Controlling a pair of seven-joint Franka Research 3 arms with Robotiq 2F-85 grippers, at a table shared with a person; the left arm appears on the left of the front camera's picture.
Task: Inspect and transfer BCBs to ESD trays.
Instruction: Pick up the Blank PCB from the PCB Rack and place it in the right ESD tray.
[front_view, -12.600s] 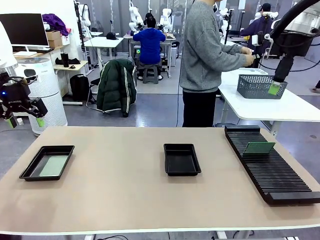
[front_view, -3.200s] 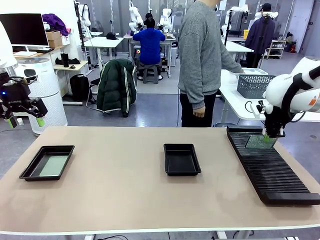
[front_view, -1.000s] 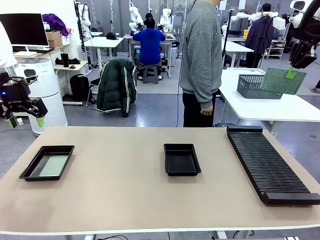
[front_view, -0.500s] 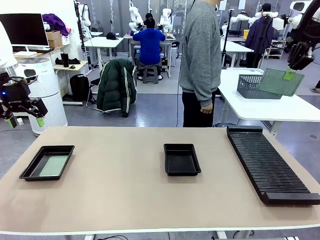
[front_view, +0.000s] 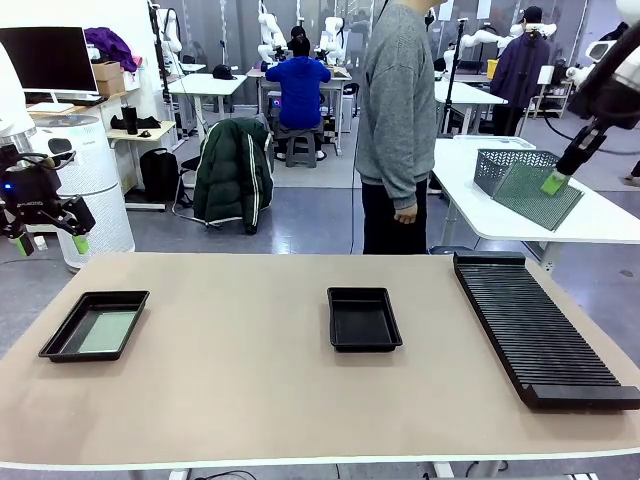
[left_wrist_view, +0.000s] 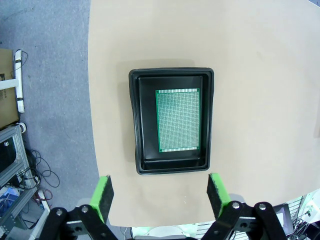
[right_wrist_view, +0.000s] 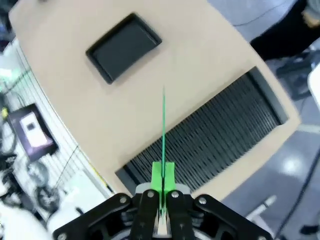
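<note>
Front view, right gripper (front_view: 553, 184): clamped tight on one edge of a BCB (front_view: 532, 192), raised high, far right of and beyond the centre tray (front_view: 366, 346) (the board hangs tilted).
Right wrist view: the same BCB shows edge-on, a thin green line between the closed fingers.
Left gripper (front_view: 47, 238): jaws spread wide, holding nothing, raised far left of the centre tray.
Other tray (front_view: 78, 357): left of the centre tray, a second BCB (left_wrist_view: 177, 120) lying flat inside.
Slotted rack (front_view: 530, 330): right of the centre tray.
</note>
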